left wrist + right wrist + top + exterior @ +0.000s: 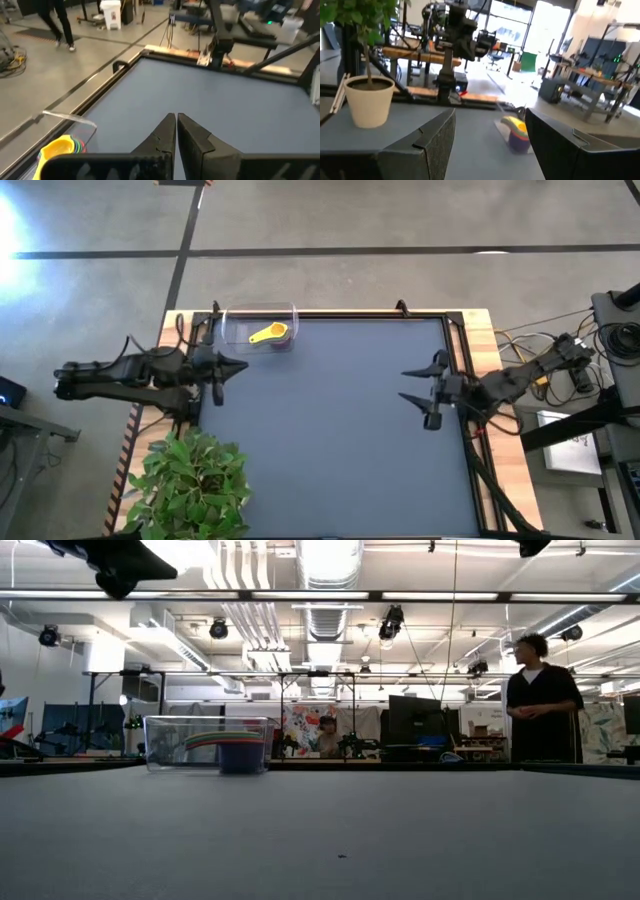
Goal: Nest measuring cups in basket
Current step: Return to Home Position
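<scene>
The clear basket (258,327) stands at the table's far left corner, with the measuring cups nested inside it; a yellow cup (268,334) is on top. In the low view the stack (240,752) shows through the basket's wall (165,745), and the right wrist view shows the cups (516,132) too. My left gripper (240,366) hovers shut at the table's left edge, just near of the basket. My right gripper (412,384) hovers open at the right edge, holding nothing.
A potted plant (190,480) stands at the near left corner of the table. The blue mat (340,440) lies between the two arms. A person (540,700) stands in the room beyond the table.
</scene>
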Action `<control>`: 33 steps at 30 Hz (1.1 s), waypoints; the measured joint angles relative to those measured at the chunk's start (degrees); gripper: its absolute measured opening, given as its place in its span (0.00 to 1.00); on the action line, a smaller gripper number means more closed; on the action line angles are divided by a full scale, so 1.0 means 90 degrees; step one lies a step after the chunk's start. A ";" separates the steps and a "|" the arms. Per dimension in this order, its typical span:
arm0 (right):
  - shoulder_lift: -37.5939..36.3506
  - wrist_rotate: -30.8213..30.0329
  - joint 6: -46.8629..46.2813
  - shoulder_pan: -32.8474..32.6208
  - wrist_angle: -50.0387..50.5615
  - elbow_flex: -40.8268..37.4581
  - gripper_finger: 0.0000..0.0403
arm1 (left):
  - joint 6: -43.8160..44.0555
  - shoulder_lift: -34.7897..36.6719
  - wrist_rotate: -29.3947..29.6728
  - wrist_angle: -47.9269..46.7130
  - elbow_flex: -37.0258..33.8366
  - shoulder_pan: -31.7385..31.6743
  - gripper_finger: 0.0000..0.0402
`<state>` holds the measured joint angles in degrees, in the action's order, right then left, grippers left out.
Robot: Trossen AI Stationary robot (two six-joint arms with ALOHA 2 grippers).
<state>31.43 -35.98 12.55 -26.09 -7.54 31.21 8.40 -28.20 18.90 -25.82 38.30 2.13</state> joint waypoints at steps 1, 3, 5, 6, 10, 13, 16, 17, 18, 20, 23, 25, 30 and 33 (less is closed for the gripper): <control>-0.0063 -0.0001 0.0074 0.0000 0.0007 0.0009 0.57 | 0.0006 0.0069 -0.0008 0.0005 0.0000 0.0028 0.00; -0.0227 -0.0001 0.0212 0.0000 0.0032 0.0011 0.57 | 0.0008 0.0191 -0.0043 0.0073 -0.0020 0.0098 0.00; -0.0412 -0.0001 0.0290 0.0000 0.0048 0.0011 0.55 | 0.0006 0.0313 -0.0049 0.0172 -0.0100 0.0176 0.00; -0.0508 -0.0001 0.0355 0.0000 0.0049 0.0011 0.53 | -0.0007 0.0378 -0.0049 0.0288 -0.0157 0.0215 0.00; -0.0914 -0.0003 0.0541 0.0000 0.0050 0.0011 0.45 | -0.0178 0.0653 -0.0051 0.0703 -0.0428 0.0343 0.00; -0.1237 -0.0002 0.0618 0.0000 0.0084 0.0011 0.37 | -0.0288 0.0848 -0.0051 0.0933 -0.0593 0.0370 0.00; -0.1563 -0.0002 0.0673 0.0000 0.0205 0.0006 0.30 | -0.0382 0.1068 -0.0051 0.1145 -0.0755 0.0370 0.00; -0.1659 -0.0001 0.0676 0.0000 0.0251 0.0000 0.27 | -0.0400 0.1140 -0.0051 0.1144 -0.0789 0.0370 0.00; -0.1773 -0.0001 0.0678 0.0000 0.0321 -0.0008 0.25 | -0.0420 0.1211 -0.0051 0.1144 -0.0817 0.0370 0.00; -0.1976 -0.0006 0.0646 -0.0002 0.0432 -0.0018 0.20 | -0.0486 0.1366 -0.0051 0.1151 -0.0863 0.0370 0.00; -0.2250 0.0012 0.0606 0.0000 0.0558 -0.0143 0.14 | -0.0655 0.1617 -0.0051 0.1316 -0.0989 0.0370 0.00; -0.2433 0.0066 0.0608 0.0000 0.0577 -0.0251 0.11 | -0.0742 0.1806 -0.0051 0.1531 -0.1118 0.0368 0.00; -0.2907 0.0201 0.0605 0.0000 0.0476 -0.0494 0.07 | -0.0878 0.2306 -0.0049 0.1837 -0.1542 0.0367 0.00; -0.3135 0.0222 0.0612 0.0000 0.0499 -0.0685 0.07 | -0.0947 0.2576 0.0003 0.2018 -0.1901 0.0367 0.00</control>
<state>3.21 -33.98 18.06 -26.09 -3.05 25.05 -0.13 -5.01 18.92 -7.66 21.19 5.43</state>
